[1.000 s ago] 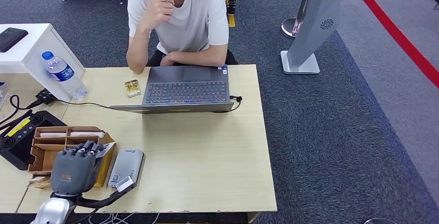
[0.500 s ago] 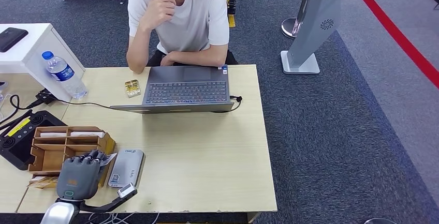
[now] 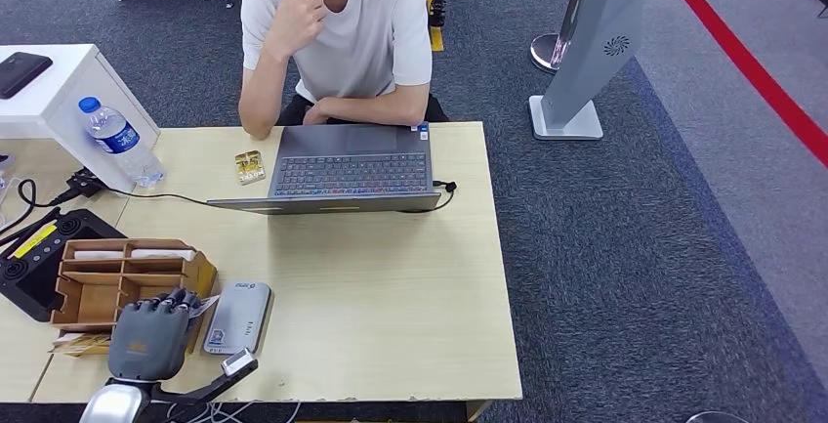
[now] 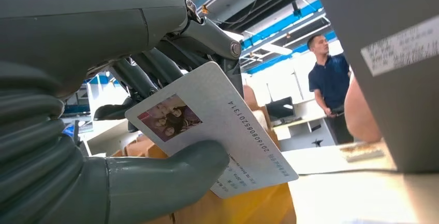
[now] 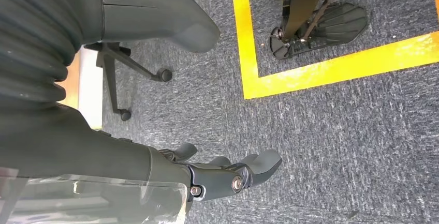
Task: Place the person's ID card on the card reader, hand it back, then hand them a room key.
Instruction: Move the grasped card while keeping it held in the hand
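Note:
My left hand (image 3: pixel 149 337) hovers at the table's near left corner, just beside the grey card reader (image 3: pixel 238 316). It pinches a white ID card (image 4: pixel 217 131) with a photo and printed numbers between thumb and fingers; a corner of the card (image 3: pixel 204 304) peeks out past the fingers. The wooden organiser (image 3: pixel 103 283) lies just beyond the hand. A person (image 3: pixel 337 32) in a white shirt sits at the far side behind a laptop (image 3: pixel 351 169). My right hand (image 5: pixel 217 175) hangs over grey carpet, fingers loosely curled, holding nothing.
A water bottle (image 3: pixel 119 140) stands at the far left by a white box (image 3: pixel 54 86). A black controller (image 3: pixel 34 257) and cables lie left of the organiser. A small yellow packet (image 3: pixel 250 166) sits beside the laptop. A grey stand (image 3: pixel 596 52) rises on the carpet.
My left hand has lowered with the card, staying at the front of the organiser. The person has shifted slightly.

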